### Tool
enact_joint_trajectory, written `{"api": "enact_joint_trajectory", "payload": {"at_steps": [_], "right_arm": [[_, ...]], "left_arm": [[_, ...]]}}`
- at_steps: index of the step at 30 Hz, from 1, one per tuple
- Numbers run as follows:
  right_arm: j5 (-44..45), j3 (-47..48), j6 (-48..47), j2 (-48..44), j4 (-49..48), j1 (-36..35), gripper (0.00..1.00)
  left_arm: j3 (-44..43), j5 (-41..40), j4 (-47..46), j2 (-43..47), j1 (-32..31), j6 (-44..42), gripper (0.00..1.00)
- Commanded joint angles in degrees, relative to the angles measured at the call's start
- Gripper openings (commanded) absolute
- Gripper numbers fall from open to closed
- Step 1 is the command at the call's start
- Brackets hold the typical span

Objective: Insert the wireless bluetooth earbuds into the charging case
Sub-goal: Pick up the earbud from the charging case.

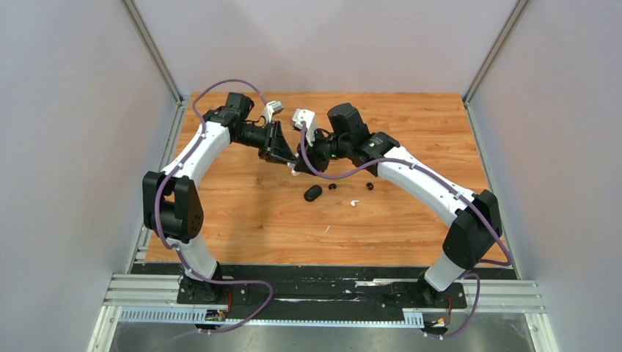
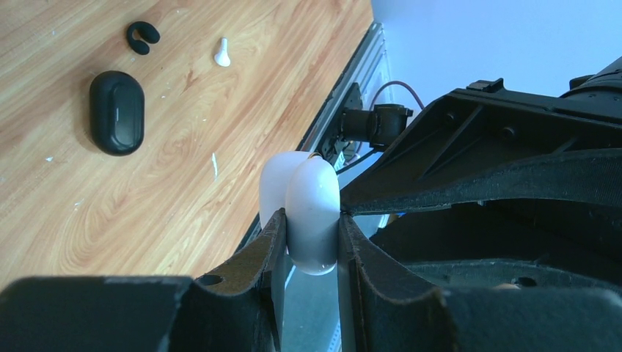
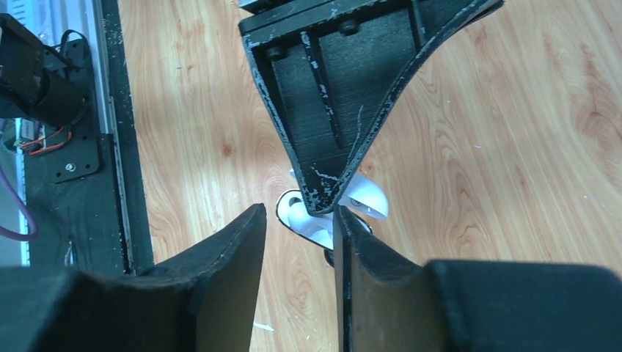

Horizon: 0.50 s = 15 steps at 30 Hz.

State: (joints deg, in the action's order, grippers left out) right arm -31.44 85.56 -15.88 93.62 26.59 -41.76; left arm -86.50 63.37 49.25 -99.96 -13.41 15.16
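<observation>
Claws first: your left claw point(image 2: 312, 218) is clamped on the glossy white rounded charging case point(image 2: 308, 183), while your right claw point(image 3: 297, 220) stands part-open with its tips right at that case. Loose on the wooden table point(image 2: 183, 147) lie a matte black oval case point(image 2: 116, 111), a black hook-shaped earbud point(image 2: 142, 37) and a white short-stemmed earbud point(image 2: 221, 53).

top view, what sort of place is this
Most likely a lab robot cell: a wooden tabletop walled by plain grey panels, with the left arm and right arm bolted to a metal rail at its near edge.
</observation>
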Motion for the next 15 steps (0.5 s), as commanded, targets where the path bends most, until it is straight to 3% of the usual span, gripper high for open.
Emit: {"api": "enact_joint_trajectory", "payload": {"at_steps": [1,4,9,15], "right_arm": [[2.73,1.53,1.87,0.88,-2.48,-0.43,0.33],[4.49,1.46,1.11,1.12,-2.72,-0.43,0.29],[3.23,1.73,-0.02,1.21,-2.77,-0.62,0.4],[5.72,0.65,-3.4,1.18,-2.77,-1.78,0.4]], "left_arm": [[-0.25,3.17,-1.91,3.18,-0.13,0.45,0.0],[-0.25,3.79,-1.69,3.15,-0.08,0.33,0.0],[-0.21,4.59,-1.58,2.9,-0.11,0.44,0.0],[-0.23,7.01,-2.57,2.5,-0.08,1.76,0.0]]}}
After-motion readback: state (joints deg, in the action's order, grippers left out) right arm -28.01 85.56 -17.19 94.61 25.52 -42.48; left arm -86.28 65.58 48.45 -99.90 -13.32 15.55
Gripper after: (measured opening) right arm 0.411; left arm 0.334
